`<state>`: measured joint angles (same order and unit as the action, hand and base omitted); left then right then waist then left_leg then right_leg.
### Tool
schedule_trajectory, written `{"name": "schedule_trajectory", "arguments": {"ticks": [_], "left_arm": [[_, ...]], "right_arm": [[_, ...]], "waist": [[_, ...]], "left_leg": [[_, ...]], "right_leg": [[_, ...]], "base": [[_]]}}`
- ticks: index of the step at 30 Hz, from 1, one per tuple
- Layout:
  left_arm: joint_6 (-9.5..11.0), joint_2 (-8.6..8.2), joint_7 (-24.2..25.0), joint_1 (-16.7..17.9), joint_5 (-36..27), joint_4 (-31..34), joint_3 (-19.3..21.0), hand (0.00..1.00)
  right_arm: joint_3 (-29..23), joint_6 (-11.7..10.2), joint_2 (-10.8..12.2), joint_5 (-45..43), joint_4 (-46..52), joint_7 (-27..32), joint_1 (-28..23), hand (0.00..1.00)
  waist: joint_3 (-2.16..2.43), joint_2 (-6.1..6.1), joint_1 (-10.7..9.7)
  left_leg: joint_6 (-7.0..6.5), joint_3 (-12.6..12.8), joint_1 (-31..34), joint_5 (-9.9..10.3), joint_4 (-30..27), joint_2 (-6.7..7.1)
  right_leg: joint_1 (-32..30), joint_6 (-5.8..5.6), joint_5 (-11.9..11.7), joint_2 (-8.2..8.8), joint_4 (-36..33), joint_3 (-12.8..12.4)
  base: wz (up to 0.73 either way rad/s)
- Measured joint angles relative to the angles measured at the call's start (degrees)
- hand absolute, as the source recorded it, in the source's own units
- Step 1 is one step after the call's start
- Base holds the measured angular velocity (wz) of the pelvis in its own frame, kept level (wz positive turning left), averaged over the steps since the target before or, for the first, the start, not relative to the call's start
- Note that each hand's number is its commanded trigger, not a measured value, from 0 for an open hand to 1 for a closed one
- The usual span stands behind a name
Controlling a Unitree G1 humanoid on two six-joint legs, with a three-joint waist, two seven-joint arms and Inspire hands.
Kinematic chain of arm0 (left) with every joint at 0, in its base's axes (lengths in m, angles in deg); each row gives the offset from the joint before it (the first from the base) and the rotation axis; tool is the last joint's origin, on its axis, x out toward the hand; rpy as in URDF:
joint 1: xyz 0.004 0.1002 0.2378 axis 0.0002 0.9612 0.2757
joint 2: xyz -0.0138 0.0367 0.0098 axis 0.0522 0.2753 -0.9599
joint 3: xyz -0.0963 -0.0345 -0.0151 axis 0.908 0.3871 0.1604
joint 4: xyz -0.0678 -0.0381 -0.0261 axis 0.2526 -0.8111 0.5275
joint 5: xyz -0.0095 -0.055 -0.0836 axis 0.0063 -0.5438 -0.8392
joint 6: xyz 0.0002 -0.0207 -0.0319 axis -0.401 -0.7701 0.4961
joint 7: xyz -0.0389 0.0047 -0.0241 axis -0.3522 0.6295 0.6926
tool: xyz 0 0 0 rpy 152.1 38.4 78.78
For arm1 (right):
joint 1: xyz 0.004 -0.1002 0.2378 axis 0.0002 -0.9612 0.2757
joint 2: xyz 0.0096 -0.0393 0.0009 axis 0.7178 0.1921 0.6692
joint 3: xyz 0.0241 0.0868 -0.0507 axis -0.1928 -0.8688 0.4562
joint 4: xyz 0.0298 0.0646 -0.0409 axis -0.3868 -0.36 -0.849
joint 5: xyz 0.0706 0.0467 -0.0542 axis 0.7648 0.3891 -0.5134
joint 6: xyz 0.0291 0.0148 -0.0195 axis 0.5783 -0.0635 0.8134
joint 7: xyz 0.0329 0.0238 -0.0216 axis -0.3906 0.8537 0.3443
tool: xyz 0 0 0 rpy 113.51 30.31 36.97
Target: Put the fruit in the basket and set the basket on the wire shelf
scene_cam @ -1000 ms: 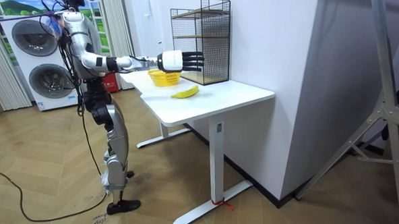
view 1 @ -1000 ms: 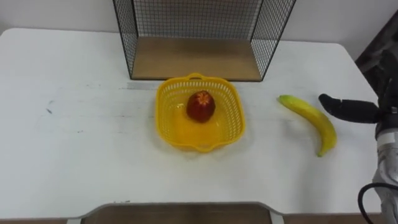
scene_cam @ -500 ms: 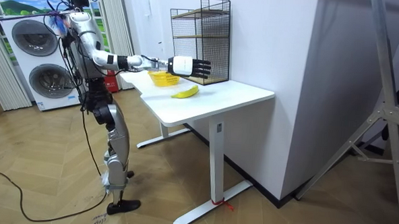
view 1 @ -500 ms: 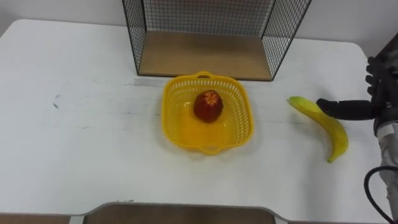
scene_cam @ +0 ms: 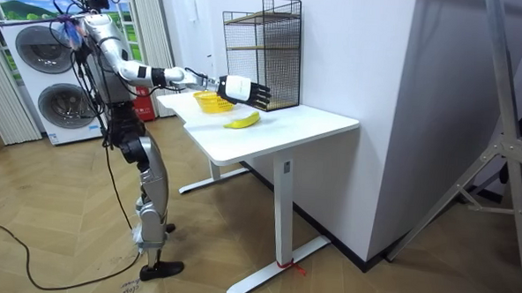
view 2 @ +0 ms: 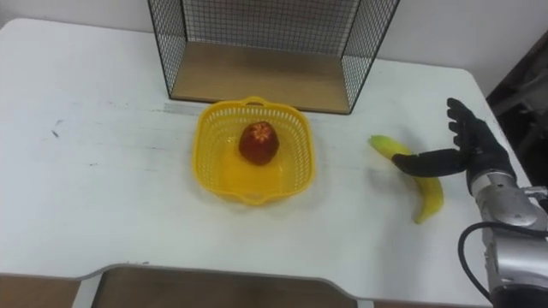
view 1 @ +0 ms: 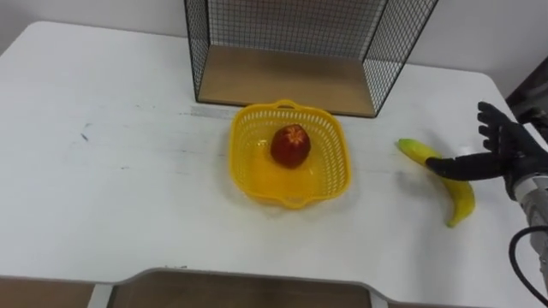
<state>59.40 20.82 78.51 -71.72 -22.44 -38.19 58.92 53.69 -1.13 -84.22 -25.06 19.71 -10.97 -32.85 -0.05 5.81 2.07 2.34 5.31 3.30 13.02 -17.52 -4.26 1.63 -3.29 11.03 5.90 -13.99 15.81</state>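
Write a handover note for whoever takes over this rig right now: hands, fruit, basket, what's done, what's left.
Right hand: open, fingers spread, thumb across the banana, no grasp yet.
Banana: lying on the table, to the right of the basket.
Apple: in the basket.
Basket: on the table, just in front of the shelf.
Done: apple is in.
Left: grasp the banana, put it in the basket, set the basket on the shelf.

The wire shelf (view 1: 282, 81) walls the table's (view 1: 111, 205) far edge, open-fronted. The basket (view 1: 248, 175) sits just before it; the left side and near edge offer passage.
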Motion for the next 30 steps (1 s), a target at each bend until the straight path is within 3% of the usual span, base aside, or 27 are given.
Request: {"name": "schedule_trajectory", "arguments": {"ticks": [14,25,30], "left_arm": [[-0.4,0.09,-0.2,0.1,0.0,-1.5,-0.4,0.00],[-1.6,0.40,-0.2,-0.2,-0.5,-1.0,-0.6,0.00],[-2.0,0.56,0.0,-0.3,-0.4,-1.4,-1.6,0.00]], "right_arm": [[0.1,0.5,-0.2,-6.8,-7.4,-5.2,0.1,0.00],[0.1,0.4,-0.4,-7.1,-13.2,-7.8,1.9,0.00],[0.1,0.4,-0.9,-10.8,-16.2,-8.7,2.7,0.00]], "waist": [[-0.30,0.01,-0.1],[0.20,0.33,-0.2],[0.21,0.40,0.4]], "left_leg": [[0.00,0.0,-0.4,0.0,0.0,0.02],[0.00,-0.5,-0.1,0.0,-0.2,0.01],[0.02,-0.8,-0.3,0.0,-0.6,-0.05]], "right_leg": [[0.2,0.00,0.0,0.00,0.4,0.1],[0.6,0.00,0.0,-0.01,0.4,0.8],[1.4,0.01,0.0,0.00,0.4,1.7]], "base": [[0.00],[0.02],[0.10]]}}
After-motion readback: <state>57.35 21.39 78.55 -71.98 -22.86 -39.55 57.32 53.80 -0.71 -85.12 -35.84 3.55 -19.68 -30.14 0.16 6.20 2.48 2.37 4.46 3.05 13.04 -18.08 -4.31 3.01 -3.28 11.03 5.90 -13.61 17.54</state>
